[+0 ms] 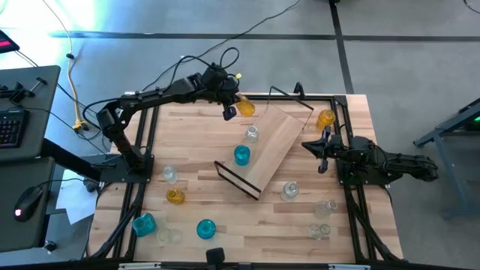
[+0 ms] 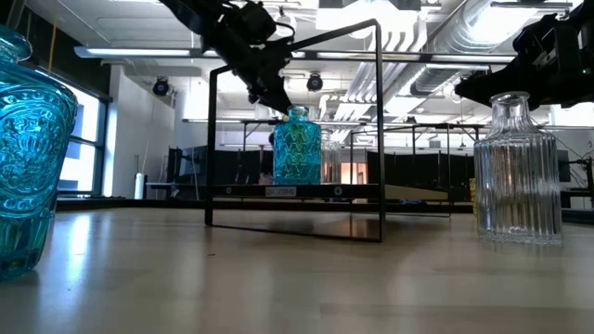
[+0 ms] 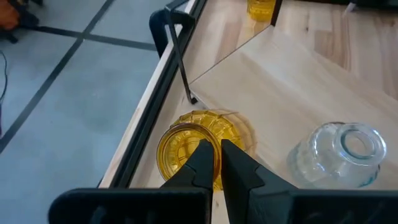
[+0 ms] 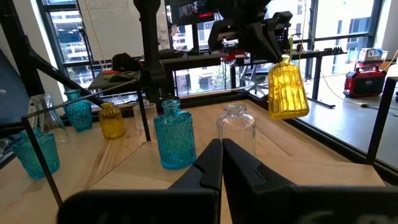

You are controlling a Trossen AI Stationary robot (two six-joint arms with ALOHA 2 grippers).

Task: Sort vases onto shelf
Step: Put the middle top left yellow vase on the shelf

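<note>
Vases of small ribbed glass, amber, teal and clear, are scattered over the light wooden bench [image 1: 225, 225], and one amber-yellow ribbed glass vase [image 1: 246, 107] is up in the air right now, hanging off the left end effector [image 1: 234, 106] by its rim near the far end of the long light-wood shelf board with black wire end frames [image 1: 270, 146]; the wrist view looks straight down its mouth, dark fingers [image 3: 205, 163] pressed together on the lip, one inside and one outside; the right wrist view shows it dangling clear of the board. Two are already standing on the shelf, a teal-blue patterned glass vase [image 1: 241, 155] and a clear ribbed glass vase [image 1: 252, 133] just beyond it; another amber vase [image 1: 325, 118] sits on the bench past the board's far corner. The right end effector [image 1: 321, 147] waits at the right rail, jaws pressed together on nothing.

Handling, as I read it: rigid glass, light but brittle and slick; a rim pinch lets the body swing, so it wants lowering slowly, base flat, clear of the wire frame and the clear neighbour; a knock could topple either.
</note>
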